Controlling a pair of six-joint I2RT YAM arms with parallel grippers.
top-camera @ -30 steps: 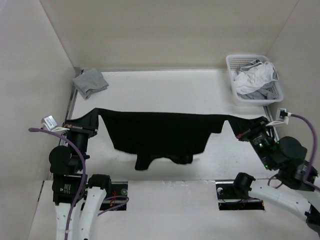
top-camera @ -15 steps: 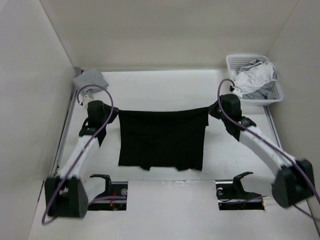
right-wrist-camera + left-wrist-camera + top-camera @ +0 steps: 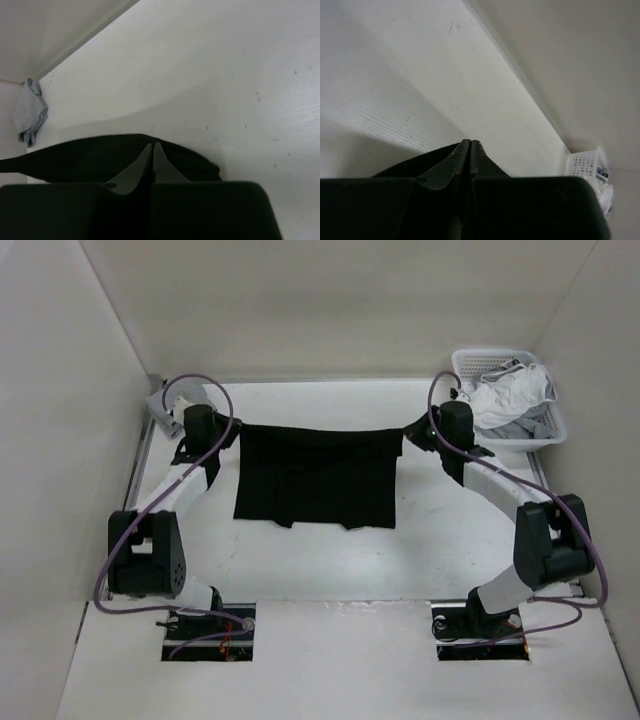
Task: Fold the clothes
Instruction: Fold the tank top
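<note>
The left end effector (image 3: 212, 434) is pinched nearly shut on the top left corner of the clothes (image 3: 318, 475), and in its wrist view the two fingers (image 3: 462, 152) almost meet, dark fabric bunched just below them. The right end effector (image 3: 418, 436) is likewise clamped on the top right corner; its fingers (image 3: 161, 162) press together over a black fold of the clothes (image 3: 75, 156) that runs off to the left. Between the two grips the top edge stretches nearly straight, dipping a little in the middle. From there the black garment spreads toward the near side as a rough rectangle, its lower hem uneven, lying around the middle of the surface (image 3: 320, 550). The held edge is lifted clear of the surface, and a soft shadow lies beyond it in the right wrist view. Both arms reach far out from their bases, the left one bending up along the left side and the right one along the right. Just behind the left end effector, in the far left corner, sits a grey cloth (image 3: 158, 404), partly hidden by the arm. In the far right corner stands a basket (image 3: 468, 364) holding white clothes (image 3: 512, 390), close behind the right arm.
</note>
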